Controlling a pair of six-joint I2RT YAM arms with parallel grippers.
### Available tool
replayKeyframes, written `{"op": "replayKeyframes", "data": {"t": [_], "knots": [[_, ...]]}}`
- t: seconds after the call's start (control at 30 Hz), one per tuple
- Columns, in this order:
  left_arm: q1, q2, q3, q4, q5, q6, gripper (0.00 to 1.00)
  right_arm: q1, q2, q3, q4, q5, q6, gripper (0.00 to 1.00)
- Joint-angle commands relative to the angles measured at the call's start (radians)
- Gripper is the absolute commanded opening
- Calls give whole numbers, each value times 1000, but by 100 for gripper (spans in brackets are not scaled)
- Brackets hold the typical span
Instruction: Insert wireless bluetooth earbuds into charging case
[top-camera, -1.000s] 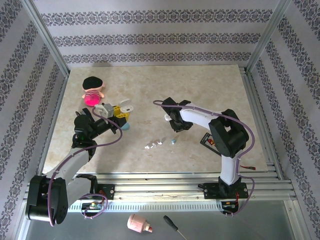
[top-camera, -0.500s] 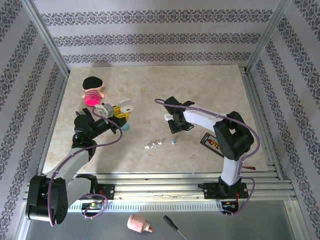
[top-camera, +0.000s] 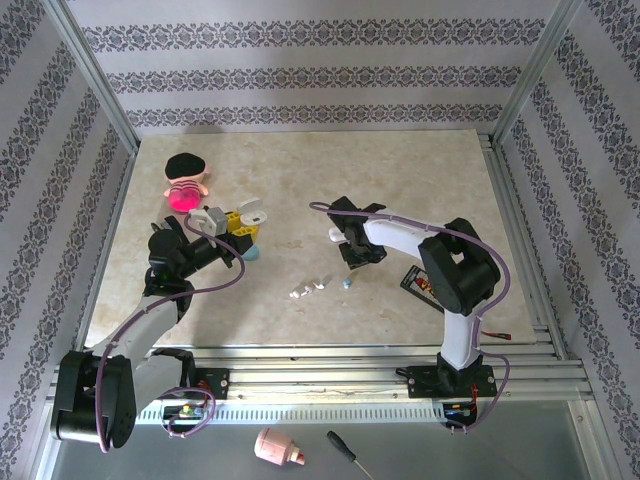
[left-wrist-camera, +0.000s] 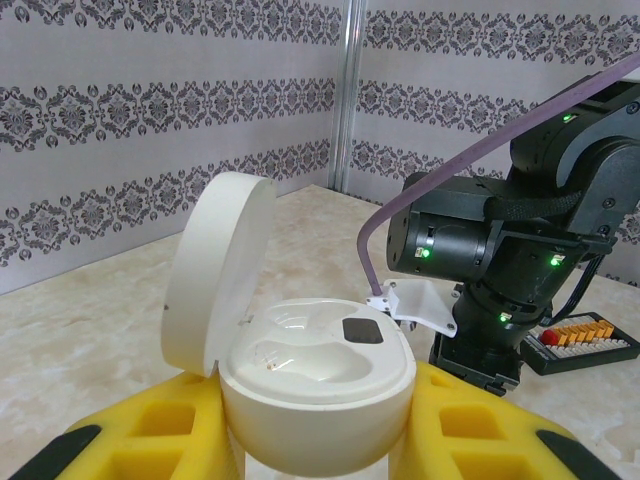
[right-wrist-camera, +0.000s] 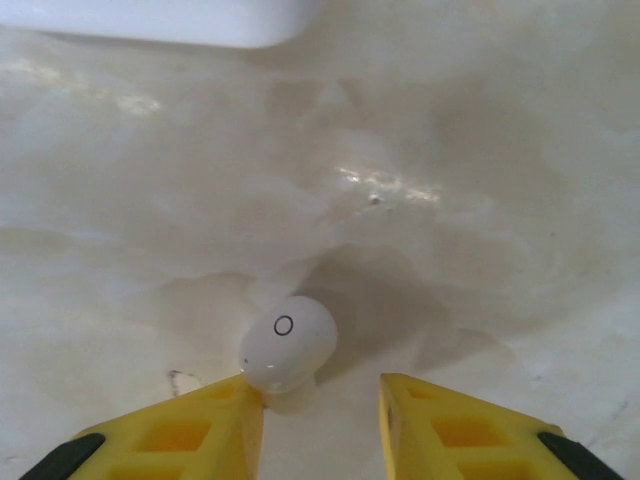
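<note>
Right gripper jaws apart; white earbud lies just ahead of the gap, touching one fingertip, unclamped. Left gripper jaws clamped on white charging case, its lid standing open.

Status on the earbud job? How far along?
Done: the charging case is open, clamped in the left pincer; its wells look empty. In hand: the right pincer is open at a white earbud on the table, beside one finger, not gripped. Left: grab it, seat it, then the other earbuds lying loose on the table.
</note>
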Motion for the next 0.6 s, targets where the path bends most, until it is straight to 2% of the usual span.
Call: {"op": "replayKeyframes", "data": {"t": [0.0, 0.33, 0.57], "knots": [[13, -18, -2, 35, 9, 11, 23, -14, -1, -1, -62, 94, 3, 35], [13, -24, -2, 28, -16, 11, 23, 7, -79, 2, -49, 84, -33, 38], [29, -32, -20, 19, -104, 19, 22, 59, -65, 33, -38, 168, -75, 39]]}}
